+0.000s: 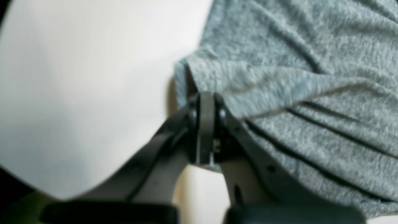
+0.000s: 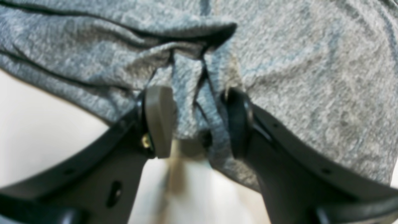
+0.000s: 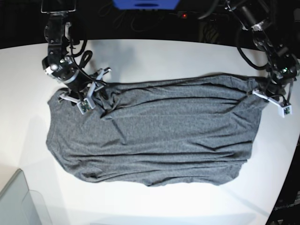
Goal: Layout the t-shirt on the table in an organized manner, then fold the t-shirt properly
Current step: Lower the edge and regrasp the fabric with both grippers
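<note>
The dark heather-grey t-shirt (image 3: 154, 136) lies spread wide across the white table (image 3: 164, 61), wrinkled, with its long axis running left to right. My left gripper (image 1: 205, 99) is shut on the shirt's edge (image 1: 311, 62) at the shirt's far right corner in the base view (image 3: 262, 92), pulling folds in the cloth. My right gripper (image 2: 197, 121) stands with its jaws apart and a bunched fold of the shirt (image 2: 311, 77) between them. In the base view it sits at the shirt's upper left corner (image 3: 90, 93).
A translucent bin (image 3: 18, 201) stands at the table's front left corner. The table's curved edge (image 3: 286, 154) runs close to the shirt's right end, with dark floor beyond. A blue object (image 3: 145, 3) and cables lie behind the far edge.
</note>
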